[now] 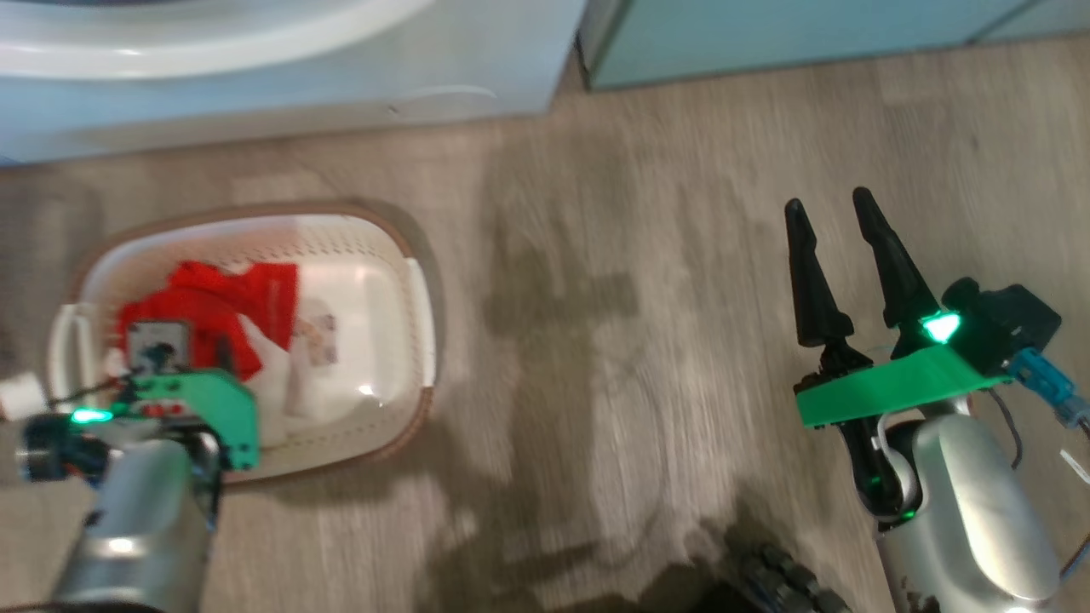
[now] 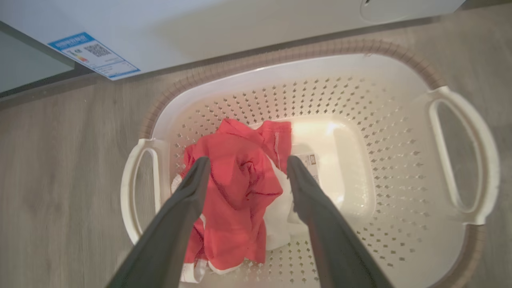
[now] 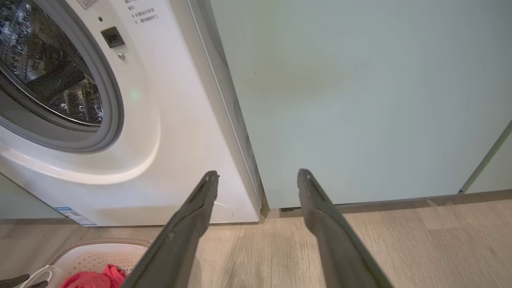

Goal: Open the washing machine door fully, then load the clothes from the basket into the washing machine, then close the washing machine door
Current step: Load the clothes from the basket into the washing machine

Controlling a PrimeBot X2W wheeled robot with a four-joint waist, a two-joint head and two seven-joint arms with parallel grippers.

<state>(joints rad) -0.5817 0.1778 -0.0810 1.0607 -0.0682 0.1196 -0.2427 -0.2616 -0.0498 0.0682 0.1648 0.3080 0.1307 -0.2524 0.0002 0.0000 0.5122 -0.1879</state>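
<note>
1. The left hand (image 2: 248, 160) is over the basket. Its two dark fingers stand wide apart and empty above the clothes (image 2: 236, 180), one on each side of the red heap and not visibly pressing into it.
2. The clothes lie crumpled in the basket (image 2: 392, 120), toward the handle end on the left of the left wrist view. White fabric shows under and beside the red, and its edge meets a label (image 2: 310, 162) on the basket's bottom.
3. The basket sits on the wooden floor (image 1: 639, 340) just in front of the washing machine (image 3: 180, 132), near its blue sticker (image 2: 94, 54).
4. The right hand (image 1: 828, 200) hangs well apart over the floor with its fingers spread, holding nothing. It points toward the seam between the machine and a pale teal cabinet (image 3: 360, 100).
5. The steel drum (image 3: 48, 72) shows uncovered inside its grey ring in the right wrist view. The door is therefore probably open already, and loading is the step in hand.
6. The garments look light, soft and limp, so they will drape and trail rather than hold a shape. Thin cloth may also slip from narrow fingertips.
7. The best hold seems to be the raised, bunched fold in the middle of the red heap, pinched through several layers. The white piece may be left behind, and a hanging hem could snag on the basket's brown rim.
</note>
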